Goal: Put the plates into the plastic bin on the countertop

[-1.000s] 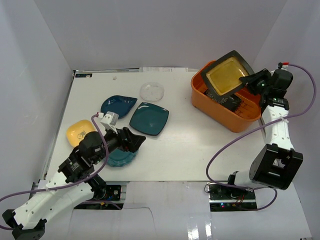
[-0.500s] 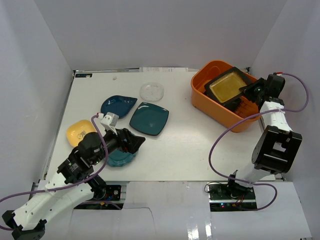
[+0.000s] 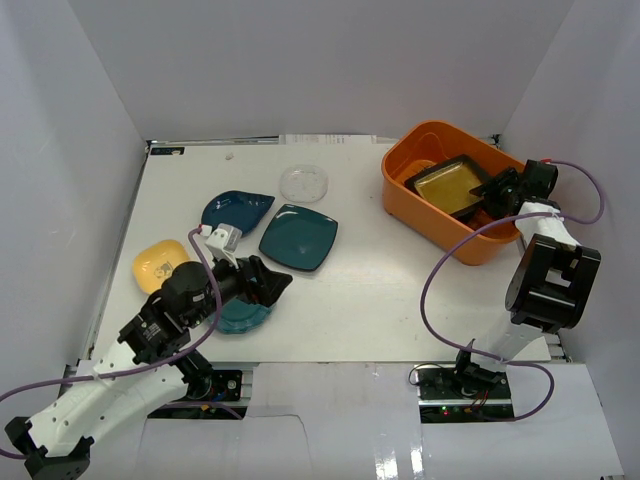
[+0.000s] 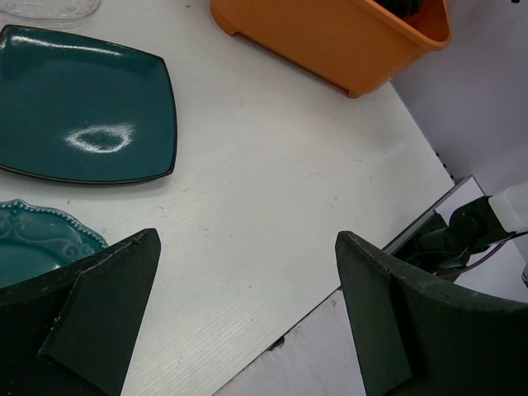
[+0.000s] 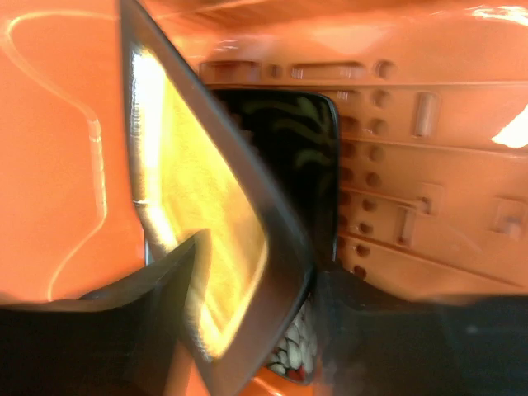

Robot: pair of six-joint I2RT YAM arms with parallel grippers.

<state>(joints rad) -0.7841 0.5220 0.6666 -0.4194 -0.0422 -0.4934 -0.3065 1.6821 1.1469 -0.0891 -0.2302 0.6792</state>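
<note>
Your right pincer (image 3: 497,190) reaches into the orange bin (image 3: 445,238) from its right side. The amber plate (image 3: 452,184) with the black rim lies tilted inside the bin, with its edge between that pincer's fingers. The wrist view is too blurred to tell whether the fingers clamp the plate or stand just off it. Under the amber plate, on the bin's slotted floor, you can see the black floral plate (image 5: 289,157).

Everything else sits on the desk (image 3: 370,290) to the left of the bin. The teal square plate (image 3: 298,237) is nearest the bin, with a clear round dish (image 3: 304,183) just behind it. The dark-blue leaf plate (image 3: 236,209) lies further from the bin, and the small yellow plate (image 3: 158,264) is furthest of all. Your left pincer (image 3: 272,283) is spread wide and holds nothing. It hangs over the teal scalloped plate (image 3: 240,315), well apart from the bin.
</note>
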